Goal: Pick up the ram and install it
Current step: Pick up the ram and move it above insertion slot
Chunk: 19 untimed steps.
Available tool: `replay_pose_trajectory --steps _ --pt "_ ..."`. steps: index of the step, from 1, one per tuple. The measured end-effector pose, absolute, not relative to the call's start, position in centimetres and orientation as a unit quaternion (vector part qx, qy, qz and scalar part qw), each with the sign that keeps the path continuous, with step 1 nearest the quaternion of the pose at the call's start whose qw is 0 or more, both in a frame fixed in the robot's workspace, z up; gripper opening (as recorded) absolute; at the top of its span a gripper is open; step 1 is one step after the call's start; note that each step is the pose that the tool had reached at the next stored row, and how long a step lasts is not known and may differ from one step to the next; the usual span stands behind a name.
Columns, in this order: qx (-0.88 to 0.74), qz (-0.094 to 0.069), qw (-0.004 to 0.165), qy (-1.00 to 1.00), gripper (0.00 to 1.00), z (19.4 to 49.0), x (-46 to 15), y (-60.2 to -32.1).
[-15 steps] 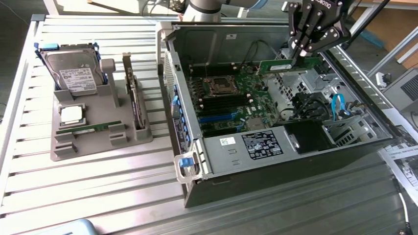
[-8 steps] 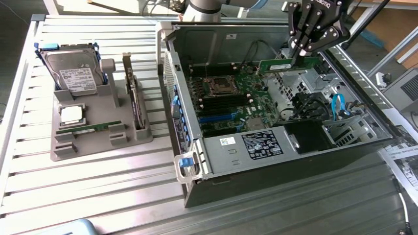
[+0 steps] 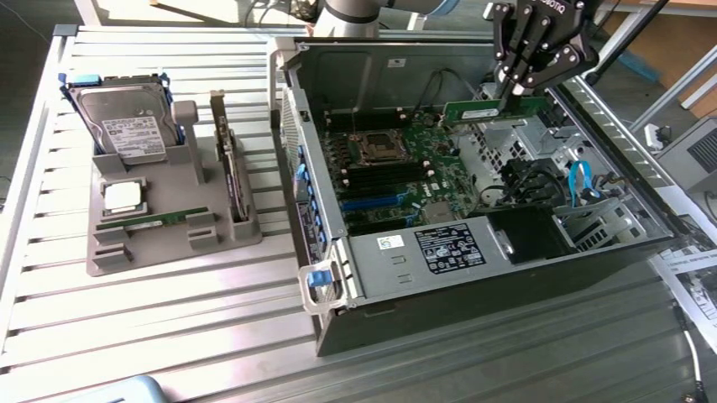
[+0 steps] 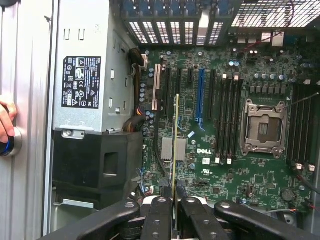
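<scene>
A ram (image 3: 484,112), a long thin green stick, hangs level above the motherboard (image 3: 431,180) inside the open computer case (image 3: 471,277). My gripper (image 3: 515,101) is shut on its upper edge, toward the end on the exterior view's right. In the wrist view the ram (image 4: 175,145) shows edge-on as a thin line between my fingers (image 4: 161,207), over the board's expansion slots. The black memory slots (image 4: 227,120) lie beside the CPU socket (image 4: 263,127), off to one side of the stick. A second green stick (image 3: 151,221) lies on the grey holder (image 3: 168,243).
The grey holder on the exterior view's left also carries a hard drive (image 3: 129,117), a square silver CPU (image 3: 123,195) and an upright expansion card (image 3: 230,159). The power supply (image 4: 85,80) and drive cages crowd the case. A person's hand (image 4: 6,120) is at a round dark object over the slatted table.
</scene>
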<state>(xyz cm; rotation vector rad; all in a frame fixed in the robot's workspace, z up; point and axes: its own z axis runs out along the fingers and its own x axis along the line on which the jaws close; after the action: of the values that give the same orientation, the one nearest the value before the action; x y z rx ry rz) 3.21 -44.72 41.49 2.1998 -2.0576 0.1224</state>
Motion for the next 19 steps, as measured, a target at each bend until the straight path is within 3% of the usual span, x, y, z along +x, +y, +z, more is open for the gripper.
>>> replay_pose_trajectory --steps 19 --pt "0.728 0.041 0.064 -0.681 0.14 41.32 3.22 -44.35"
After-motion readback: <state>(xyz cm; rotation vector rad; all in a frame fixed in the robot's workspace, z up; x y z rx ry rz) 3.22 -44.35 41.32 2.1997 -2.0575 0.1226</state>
